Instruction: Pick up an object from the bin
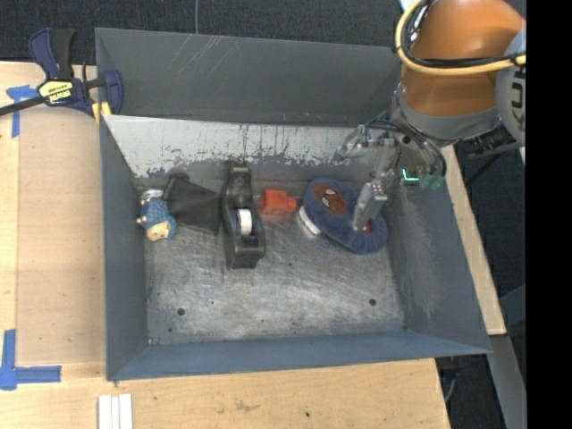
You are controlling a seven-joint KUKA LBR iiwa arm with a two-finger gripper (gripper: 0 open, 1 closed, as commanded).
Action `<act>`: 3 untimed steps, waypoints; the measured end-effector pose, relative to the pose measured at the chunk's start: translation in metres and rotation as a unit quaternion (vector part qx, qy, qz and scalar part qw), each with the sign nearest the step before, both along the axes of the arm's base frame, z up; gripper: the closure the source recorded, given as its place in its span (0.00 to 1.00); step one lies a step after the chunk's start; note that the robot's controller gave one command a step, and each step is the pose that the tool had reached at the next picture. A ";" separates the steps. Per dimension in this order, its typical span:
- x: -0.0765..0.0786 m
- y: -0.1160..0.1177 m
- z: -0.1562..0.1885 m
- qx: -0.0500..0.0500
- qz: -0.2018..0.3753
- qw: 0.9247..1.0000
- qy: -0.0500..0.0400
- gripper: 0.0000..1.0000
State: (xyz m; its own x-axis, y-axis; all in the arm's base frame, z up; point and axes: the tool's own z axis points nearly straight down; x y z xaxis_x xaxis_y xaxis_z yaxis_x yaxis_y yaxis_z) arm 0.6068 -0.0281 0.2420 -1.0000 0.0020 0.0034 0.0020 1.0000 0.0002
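Bin front: the floor of the bin nearest my camera is bare grey metal.
Middle row, left: small blue and yellow toy figure, touching a black wedge-shaped piece.
Middle row, centre: black tape dispenser, with an orange block just beside it.
Middle row, right: blue round thing with a reddish patch on top and a small white bit at its left edge.
Hand: the hand is down at the blue round thing, on its right half. Honestly can't tell whether it's wide or narrow from up here.
Arm: the orange cover sits over the far right corner.
Progress: I'd say we're at the reach/grasp stage. Nothing is lifted, everything lies on the floor.
Left to do: confirm a grip, raise it clear of the bin.
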 end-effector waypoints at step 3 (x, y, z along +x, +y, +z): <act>0.010 -0.024 -0.154 0.000 -0.150 0.989 -0.009 1.00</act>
